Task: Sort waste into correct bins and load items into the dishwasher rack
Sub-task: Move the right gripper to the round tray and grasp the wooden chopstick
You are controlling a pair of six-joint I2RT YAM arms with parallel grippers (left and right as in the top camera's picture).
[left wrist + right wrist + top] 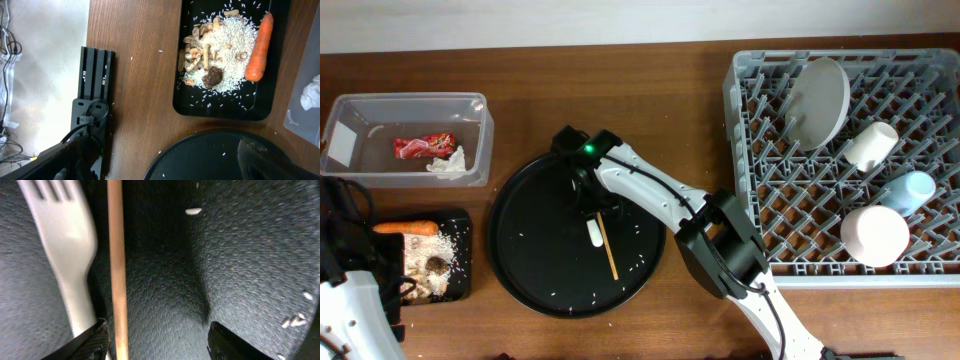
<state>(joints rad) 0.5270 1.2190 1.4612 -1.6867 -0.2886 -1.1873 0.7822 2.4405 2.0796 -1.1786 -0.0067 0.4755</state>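
Cutlery step judged in hand: right gripper (157,345) is held spread, nothing grasped, over chopstick (116,270) and fork (70,255) at round black tray (530,250) centre; closure on chopstick, then transfer to dishwasher rack (800,230) right of tray, is needed; left gripper (170,157) spread, empty.

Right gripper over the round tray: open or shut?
Open. The right gripper shows its fingertips wide apart, the chopstick between them.

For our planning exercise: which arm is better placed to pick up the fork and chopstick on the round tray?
Right. Its open fingers hang directly over the fork and chopstick; the left arm sits off by the food tray, away from them.
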